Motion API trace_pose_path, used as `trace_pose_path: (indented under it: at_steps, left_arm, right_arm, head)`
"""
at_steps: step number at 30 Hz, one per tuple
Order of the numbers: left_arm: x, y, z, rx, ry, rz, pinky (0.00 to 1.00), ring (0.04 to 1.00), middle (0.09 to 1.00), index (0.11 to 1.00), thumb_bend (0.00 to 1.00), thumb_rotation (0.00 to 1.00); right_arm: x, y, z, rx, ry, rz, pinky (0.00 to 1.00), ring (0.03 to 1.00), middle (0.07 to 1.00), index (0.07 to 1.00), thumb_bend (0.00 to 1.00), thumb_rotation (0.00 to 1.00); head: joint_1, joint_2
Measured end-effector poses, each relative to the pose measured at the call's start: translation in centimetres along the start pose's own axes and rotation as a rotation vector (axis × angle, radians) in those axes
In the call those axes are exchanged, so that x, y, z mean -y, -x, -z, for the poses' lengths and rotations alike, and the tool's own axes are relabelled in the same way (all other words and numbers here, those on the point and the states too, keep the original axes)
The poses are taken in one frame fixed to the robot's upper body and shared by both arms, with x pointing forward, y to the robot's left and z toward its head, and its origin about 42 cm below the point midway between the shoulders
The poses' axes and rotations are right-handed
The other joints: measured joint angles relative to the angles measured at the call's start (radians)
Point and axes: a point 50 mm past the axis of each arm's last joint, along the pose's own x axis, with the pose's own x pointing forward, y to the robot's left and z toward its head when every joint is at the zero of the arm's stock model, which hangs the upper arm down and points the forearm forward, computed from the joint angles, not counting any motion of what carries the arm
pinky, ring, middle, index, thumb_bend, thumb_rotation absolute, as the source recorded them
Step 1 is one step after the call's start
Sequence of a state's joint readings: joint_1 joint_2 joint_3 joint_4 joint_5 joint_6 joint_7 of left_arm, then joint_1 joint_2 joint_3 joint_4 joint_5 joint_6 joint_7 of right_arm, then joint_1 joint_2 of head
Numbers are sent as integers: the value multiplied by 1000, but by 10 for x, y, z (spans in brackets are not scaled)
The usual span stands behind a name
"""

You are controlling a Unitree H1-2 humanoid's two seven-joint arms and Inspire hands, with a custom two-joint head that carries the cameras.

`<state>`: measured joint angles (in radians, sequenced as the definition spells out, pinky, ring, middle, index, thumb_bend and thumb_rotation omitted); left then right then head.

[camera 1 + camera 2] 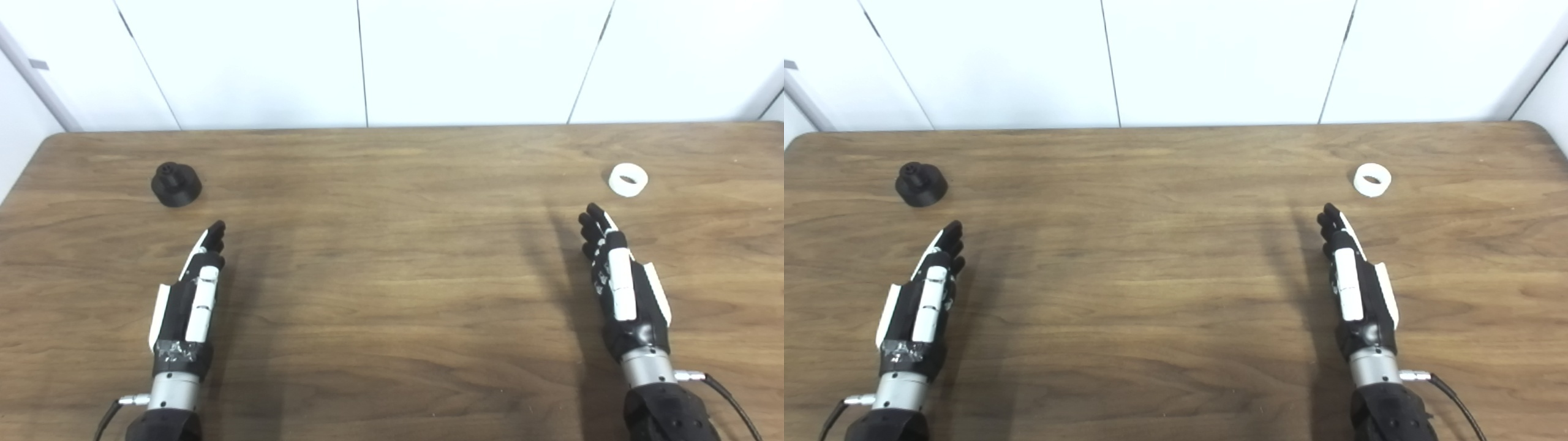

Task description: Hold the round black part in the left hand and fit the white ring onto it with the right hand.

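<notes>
Each empty, straight-fingered hand has its own piece just ahead: the round black part (176, 183) slightly outward of the left hand (190, 300), the white ring (628, 180) likewise beyond the right hand (621, 288).

You are looking down on a wooden table (392, 294) with brown grain and rounded far corners. Behind its far edge stands a white panelled wall (478, 61), split by thin dark vertical seams. Even light falls from above, and soft shadows lie in bands across the wood.
</notes>
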<state>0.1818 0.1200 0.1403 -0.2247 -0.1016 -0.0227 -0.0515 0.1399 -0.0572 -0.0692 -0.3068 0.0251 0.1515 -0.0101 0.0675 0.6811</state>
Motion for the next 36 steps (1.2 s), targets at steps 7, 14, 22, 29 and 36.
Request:
trace_pose_path:
  at_steps: [7,14,22,29,36]
  left_arm:
    - [5,1,6,22,-5,-1,999,990,973,943,443,811]
    - [10,2,8,24,-18,9,1000,1000,979,946,486,817]
    - [15,1,10,24,-57,18,1000,1000,988,960,454,841]
    - [18,1,11,27,-69,27,1000,1000,1000,968,487,845]
    - [20,2,12,24,-76,33,1000,1000,998,964,470,862]
  right_arm:
    - [4,0,8,16,-21,-6,1000,955,936,937,486,1000]
    - [9,-1,16,49,-10,-13,972,949,937,937,477,1000]
    - [17,-3,20,65,-5,-33,988,950,932,933,481,1000]
    - [23,-5,22,69,-1,-48,998,952,931,936,505,1000]
    - [25,-8,23,90,4,-63,983,956,939,946,477,1000]
  head:
    - [63,-63]
    - [101,-103]
    - [149,-155]
    - [167,-193]
    - [175,-225]
